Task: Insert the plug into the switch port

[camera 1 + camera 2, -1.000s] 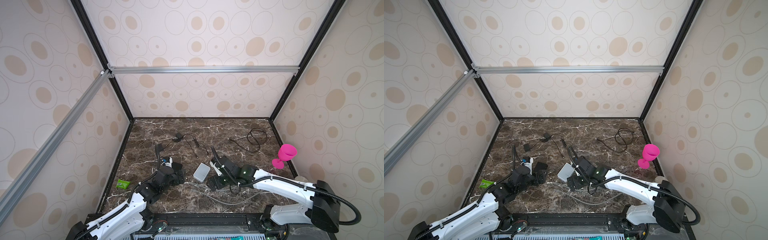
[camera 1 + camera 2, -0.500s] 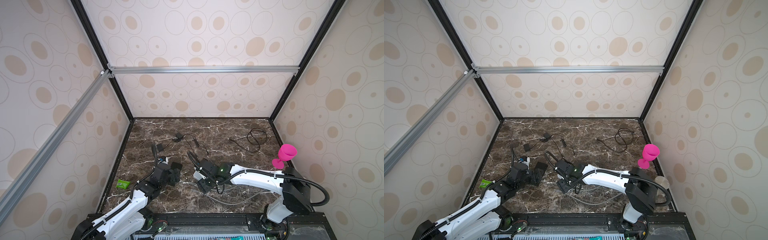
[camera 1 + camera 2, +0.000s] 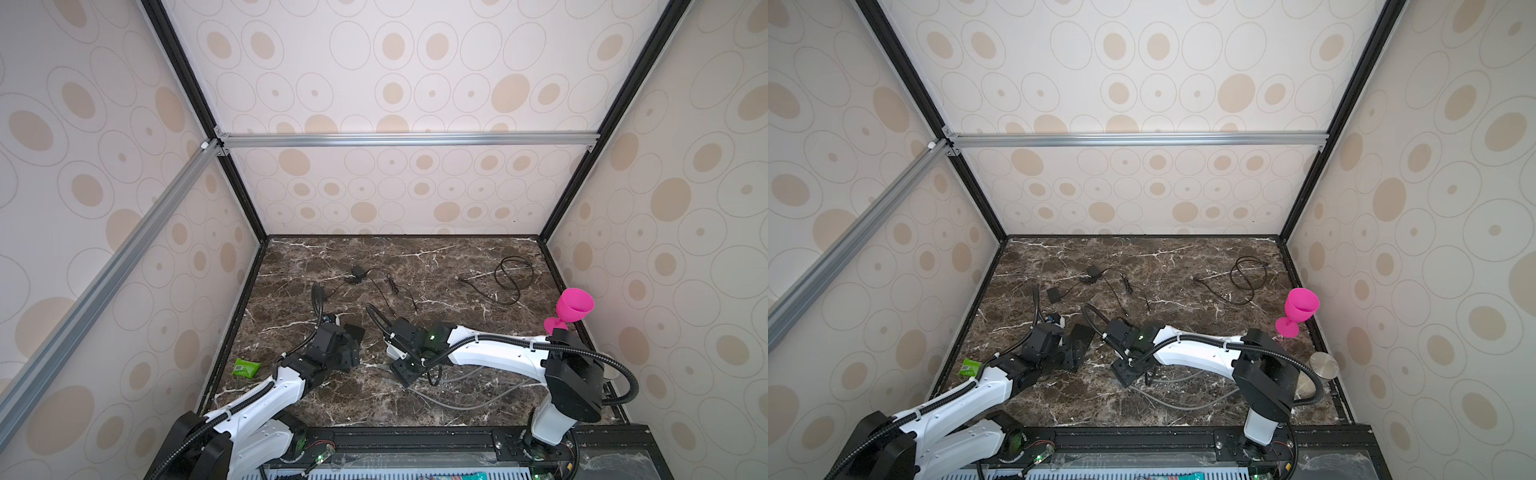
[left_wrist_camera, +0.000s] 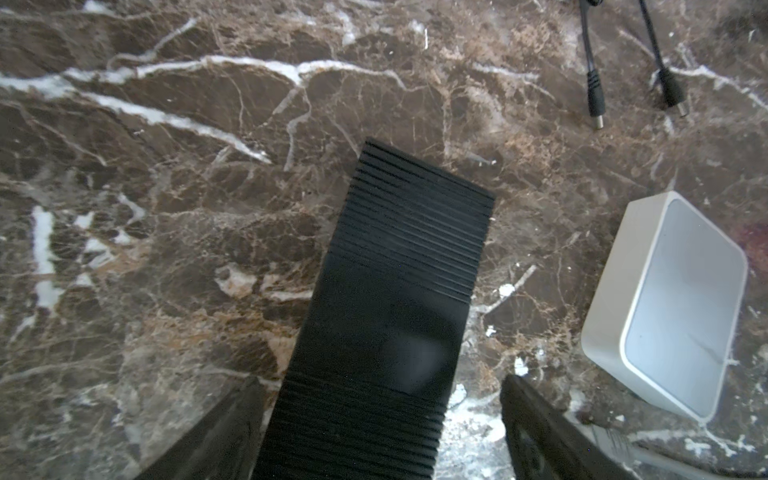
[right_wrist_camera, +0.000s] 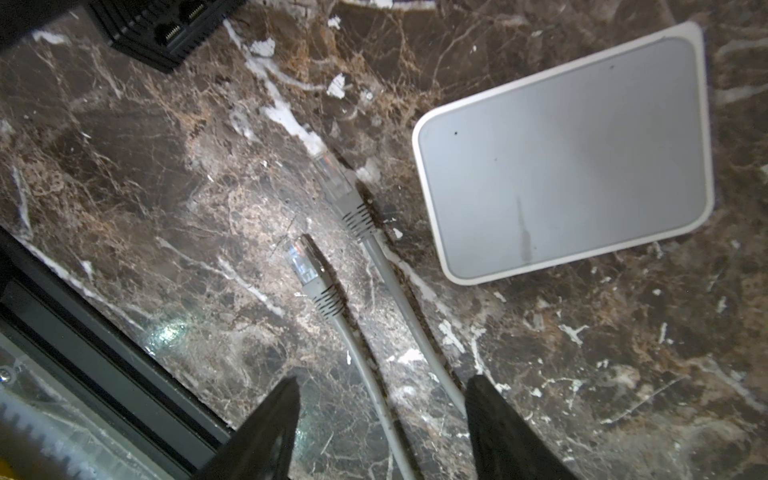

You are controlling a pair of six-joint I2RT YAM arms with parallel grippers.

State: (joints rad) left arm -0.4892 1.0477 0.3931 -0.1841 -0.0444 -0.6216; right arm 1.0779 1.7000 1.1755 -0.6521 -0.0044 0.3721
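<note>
A: By my reading you're at the pick-up: no plug is held yet. Your right jaws stand spread above the counter (image 5: 124,199). Both runs of grey cable (image 5: 374,395) pass between them, and nothing is pinched.

B: The nearer plug (image 5: 307,266) lies flat, its clear tip aimed roughly at the black switch (image 4: 407,249). A second plug (image 5: 336,183) lies just beyond it, beside the white box (image 5: 561,166). Neither is in a port.

A: Your left jaws are spread either side of the black switch, with a gap showing on one side, so it isn't clamped.

B: Next, I'd close the right on the nearer plug's boot and close the left to steady the switch. Then line up with the ports (image 5: 174,29) on its end face. Mind you don't catch both cables.

A: The counter is glossy brown marble with white veins. I'd expect an unbraced switch to slide on it.

B: Around you are walls papered in beige ovals, with an aluminium rail. There's a pink goblet (image 3: 573,307) by the right wall, a green packet (image 3: 246,368) by the left, and black leads (image 3: 515,274) at the back.
</note>
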